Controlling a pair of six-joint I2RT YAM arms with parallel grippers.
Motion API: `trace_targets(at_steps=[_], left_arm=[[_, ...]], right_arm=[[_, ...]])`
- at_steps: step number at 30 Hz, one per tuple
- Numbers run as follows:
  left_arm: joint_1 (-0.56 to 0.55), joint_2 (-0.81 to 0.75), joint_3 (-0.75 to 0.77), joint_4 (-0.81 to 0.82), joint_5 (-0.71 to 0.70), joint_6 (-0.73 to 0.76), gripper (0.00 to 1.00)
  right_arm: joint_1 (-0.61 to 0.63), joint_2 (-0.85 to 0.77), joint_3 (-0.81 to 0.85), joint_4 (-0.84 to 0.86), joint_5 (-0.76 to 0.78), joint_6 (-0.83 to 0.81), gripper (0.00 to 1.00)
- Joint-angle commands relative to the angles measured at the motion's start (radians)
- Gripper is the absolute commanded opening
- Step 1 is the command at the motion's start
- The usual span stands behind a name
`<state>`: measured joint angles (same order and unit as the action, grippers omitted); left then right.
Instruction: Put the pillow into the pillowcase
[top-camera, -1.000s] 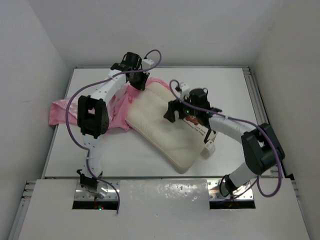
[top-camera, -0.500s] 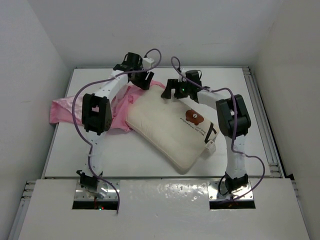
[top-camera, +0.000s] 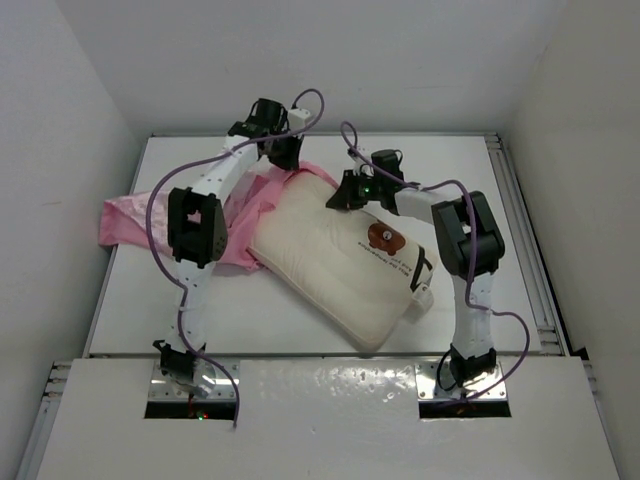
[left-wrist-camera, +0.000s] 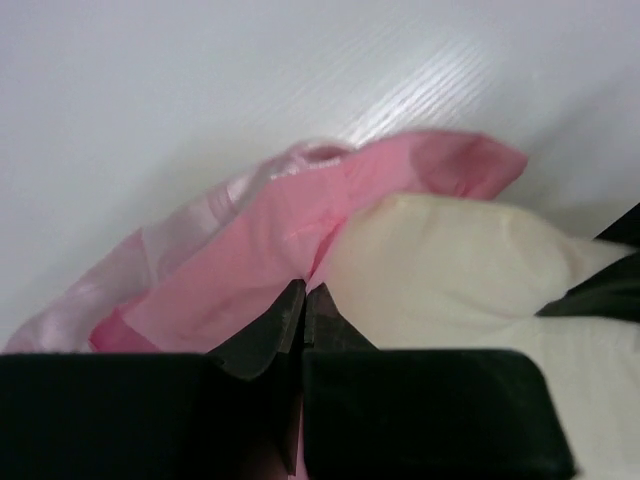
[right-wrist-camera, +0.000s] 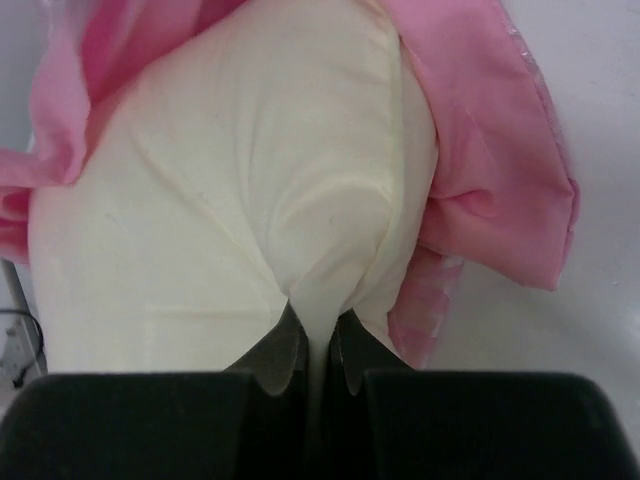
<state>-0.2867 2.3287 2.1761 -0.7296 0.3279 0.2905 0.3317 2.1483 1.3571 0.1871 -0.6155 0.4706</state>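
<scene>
The cream pillow (top-camera: 330, 262) lies diagonally mid-table, bear print (top-camera: 381, 237) facing up. Its far corner is tucked into the mouth of the pink pillowcase (top-camera: 125, 222), which spreads out to the left. My left gripper (top-camera: 283, 160) sits at the far edge of that opening. In the left wrist view it (left-wrist-camera: 304, 290) is shut on a pinch of the pillowcase (left-wrist-camera: 270, 240), right beside the pillow (left-wrist-camera: 440, 260). My right gripper (top-camera: 340, 195) is at the pillow's far end. The right wrist view shows it (right-wrist-camera: 318, 320) shut on a fold of the pillow (right-wrist-camera: 230, 200), with the pillowcase (right-wrist-camera: 480, 110) wrapping the corner.
White walls stand close around the white table (top-camera: 300, 325) at the back and on both sides. A white tag (top-camera: 420, 293) hangs off the pillow's near right edge. Purple cables loop above both arms.
My right gripper came down at the pillow's far corner and shut on it. The left gripper opened briefly, then shut again on the pillowcase edge. The pillow has shifted slightly.
</scene>
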Motion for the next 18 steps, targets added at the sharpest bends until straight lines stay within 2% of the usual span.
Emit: trace_targets(at_steps=[1,4,7,13,18], left_arm=[[-0.022,-0.038,0.146,0.010,0.062,-0.028,0.00],[-0.029,-0.051,0.180,0.019,0.074,-0.048,0.00],[-0.040,-0.060,0.154,-0.017,0.112,-0.044,0.00],[-0.071,-0.086,0.097,-0.134,0.293,0.021,0.00],[-0.078,-0.097,0.145,-0.198,0.514,0.090,0.00]], right_arm=[[0.052,-0.119,0.000,-0.058,-0.104,-0.154,0.00],[0.085,-0.165,-0.007,-0.110,-0.139,-0.233,0.00],[0.089,-0.208,-0.039,-0.080,-0.127,-0.201,0.00],[0.070,-0.275,-0.133,0.260,0.088,0.000,0.00],[0.053,-0.220,-0.076,0.331,0.320,0.180,0.00]])
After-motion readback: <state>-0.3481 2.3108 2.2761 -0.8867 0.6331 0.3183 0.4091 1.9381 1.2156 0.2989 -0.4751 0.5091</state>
